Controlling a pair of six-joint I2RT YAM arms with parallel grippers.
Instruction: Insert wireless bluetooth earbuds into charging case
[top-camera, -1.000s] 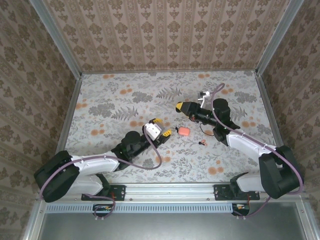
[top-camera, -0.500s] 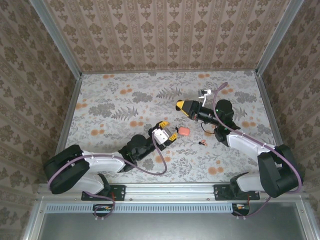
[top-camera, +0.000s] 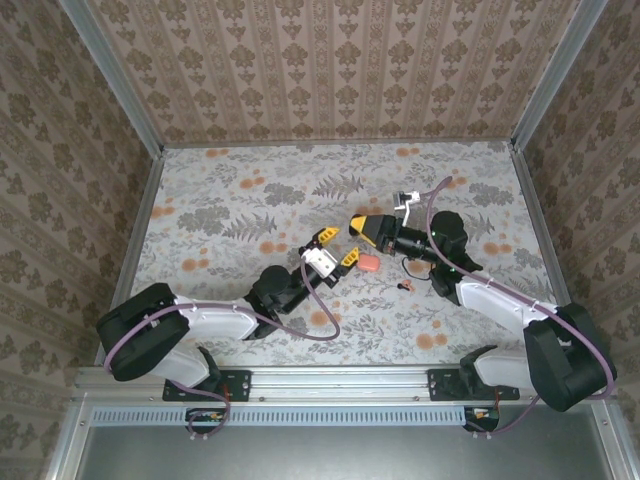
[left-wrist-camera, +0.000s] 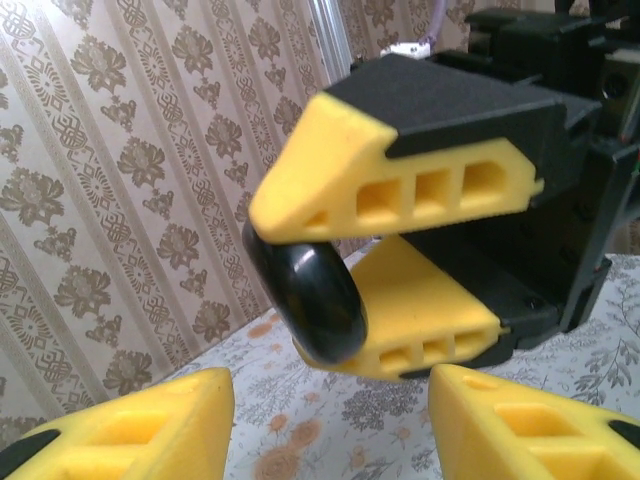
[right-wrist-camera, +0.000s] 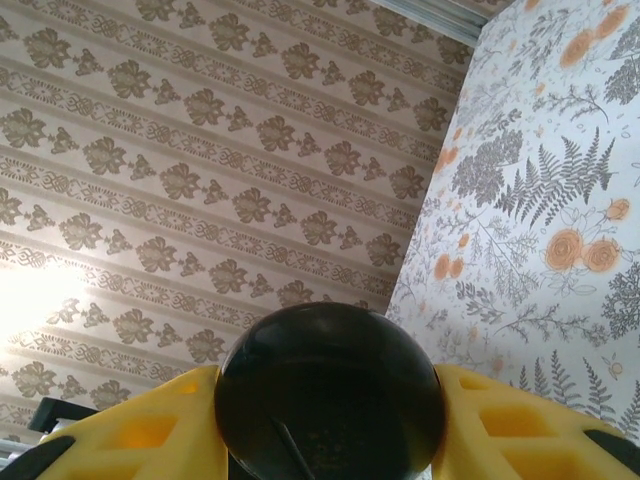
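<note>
The salmon-pink charging case (top-camera: 367, 262) lies closed on the floral tabletop, just right of my left gripper (top-camera: 337, 246). Two tiny earbuds lie on the table to the case's right. My left gripper (left-wrist-camera: 330, 425) is open with nothing between its yellow fingers (left-wrist-camera: 130, 430), and it points at my right gripper. My right gripper (top-camera: 362, 224) hovers above and behind the case, shut on a flat black round disc (right-wrist-camera: 330, 395). The left wrist view sees that disc (left-wrist-camera: 305, 305) edge-on between the right gripper's yellow fingers (left-wrist-camera: 400, 190).
The table (top-camera: 230, 200) is a floral-patterned surface walled by patterned panels (top-camera: 330, 60) on three sides. A thin dark cable loop (top-camera: 415, 264) lies near the right arm. Both arms reach into the middle, their grippers close together.
My left arm has swung forward and right, bringing its gripper up beside the case and facing the right gripper. The right gripper has shifted slightly nearer, still holding the disc.
</note>
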